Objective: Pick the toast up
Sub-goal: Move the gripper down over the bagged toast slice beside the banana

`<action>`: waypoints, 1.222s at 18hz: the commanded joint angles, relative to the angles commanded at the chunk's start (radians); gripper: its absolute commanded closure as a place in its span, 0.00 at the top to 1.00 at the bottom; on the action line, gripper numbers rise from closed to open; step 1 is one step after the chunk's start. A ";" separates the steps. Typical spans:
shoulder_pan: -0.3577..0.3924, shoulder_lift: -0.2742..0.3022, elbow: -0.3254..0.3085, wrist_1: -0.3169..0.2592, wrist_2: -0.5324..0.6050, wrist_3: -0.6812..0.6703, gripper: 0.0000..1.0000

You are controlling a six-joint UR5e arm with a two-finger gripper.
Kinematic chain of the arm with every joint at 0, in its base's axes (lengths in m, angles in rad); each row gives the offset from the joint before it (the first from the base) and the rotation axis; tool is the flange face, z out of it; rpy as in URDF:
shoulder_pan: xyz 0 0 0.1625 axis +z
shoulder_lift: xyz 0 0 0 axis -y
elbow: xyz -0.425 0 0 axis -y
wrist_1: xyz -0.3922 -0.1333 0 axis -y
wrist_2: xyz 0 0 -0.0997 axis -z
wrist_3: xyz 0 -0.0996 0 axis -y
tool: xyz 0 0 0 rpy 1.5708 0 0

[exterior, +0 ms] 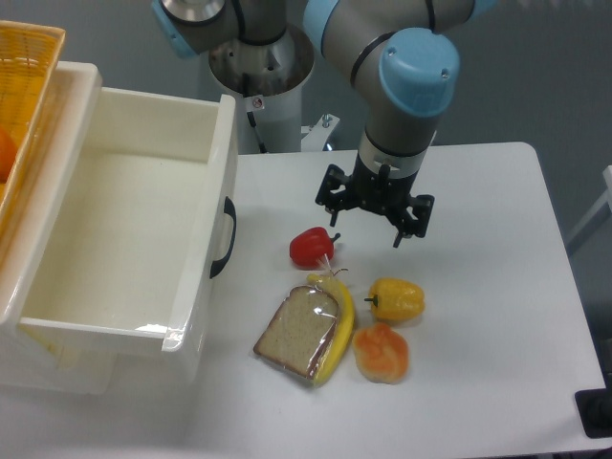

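The toast (298, 331) is a flat tan-brown slice with a darker crust, glossy, lying on the white table near the front centre, beside the white bin. A yellow banana (340, 325) lies along its right edge, touching it. My gripper (367, 226) hangs above the table behind the toast, over the space between the red pepper and yellow pepper. Its black fingers (333, 203) are spread apart and hold nothing.
A red pepper (311, 248) sits just behind the toast. A yellow pepper (397, 299) and an orange lumpy fruit (382, 353) lie to the right. A large white bin (124, 220) stands at the left, with a woven yellow basket (24, 86) to its left.
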 joint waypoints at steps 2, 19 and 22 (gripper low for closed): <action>-0.005 -0.005 -0.002 0.002 0.000 0.000 1.00; -0.091 -0.198 -0.008 0.093 -0.103 -0.015 1.00; -0.109 -0.253 -0.011 0.149 -0.103 -0.017 1.00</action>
